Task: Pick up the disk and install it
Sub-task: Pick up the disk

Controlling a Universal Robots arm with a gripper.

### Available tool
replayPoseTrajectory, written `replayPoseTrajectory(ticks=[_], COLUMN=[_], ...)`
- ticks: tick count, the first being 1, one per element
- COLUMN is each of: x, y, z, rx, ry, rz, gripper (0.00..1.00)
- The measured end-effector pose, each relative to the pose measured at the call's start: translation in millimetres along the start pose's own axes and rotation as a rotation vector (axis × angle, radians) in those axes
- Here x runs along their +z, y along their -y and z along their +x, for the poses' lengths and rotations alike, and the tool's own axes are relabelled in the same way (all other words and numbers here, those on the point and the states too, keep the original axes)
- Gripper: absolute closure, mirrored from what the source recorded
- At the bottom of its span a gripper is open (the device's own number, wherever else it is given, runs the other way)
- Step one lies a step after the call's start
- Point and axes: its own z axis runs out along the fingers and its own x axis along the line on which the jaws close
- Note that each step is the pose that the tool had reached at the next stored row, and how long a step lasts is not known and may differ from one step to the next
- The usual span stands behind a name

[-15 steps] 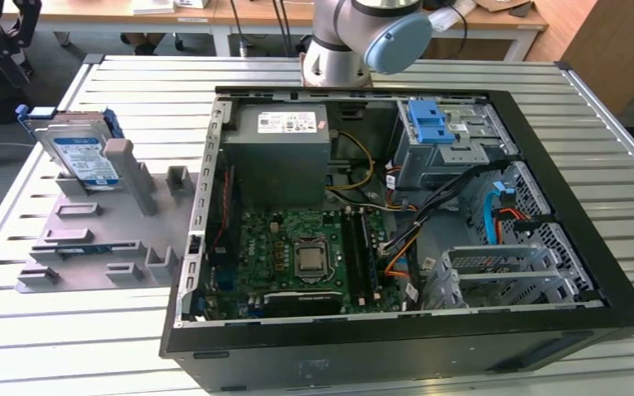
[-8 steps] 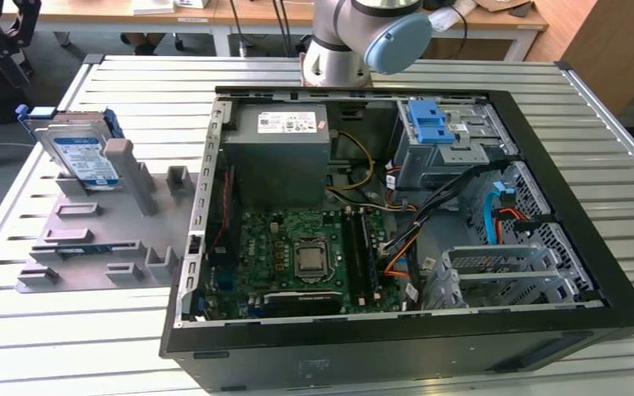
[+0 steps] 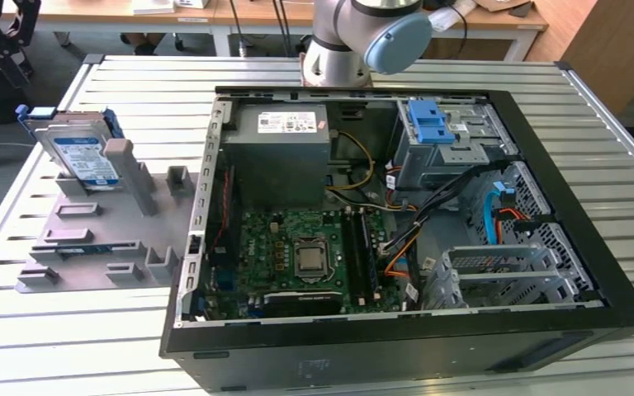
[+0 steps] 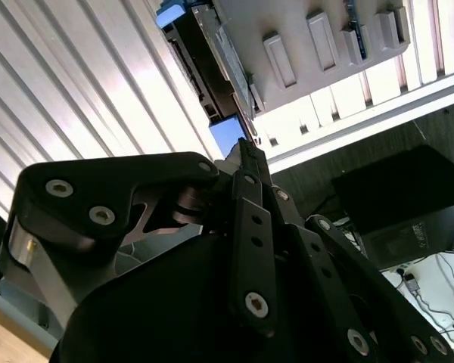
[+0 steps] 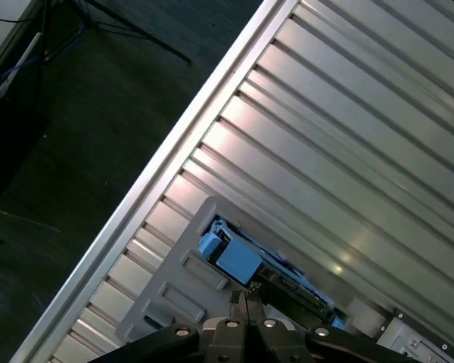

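Silver with a blue frame, the disk [image 3: 80,153] stands on edge, tilted, in the far slot of a grey holder [image 3: 86,239]. The holder lies on the slatted table [image 3: 75,346] at the exterior view's left, just beside the open case [image 3: 405,351]. The disk is not yet picked up, and a grey cage [image 3: 504,268] sits in the case's near right corner. My claw [image 5: 242,304] is clenched in the first wrist view, its two fingertips pressed together with nothing between them. It hangs over the holder, apart from it, with the disk's blue end just past the tips. In the second wrist view the tips meet the same way, pointing toward the disk's edge.
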Motion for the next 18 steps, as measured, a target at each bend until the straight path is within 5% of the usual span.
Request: replayPoseTrajectory(ticks=[18], x=[0.9], y=[-0.4], z=[0.6], rx=[-0.110], ry=[-0.0025], rz=[-0.0028], gripper=[0.89])
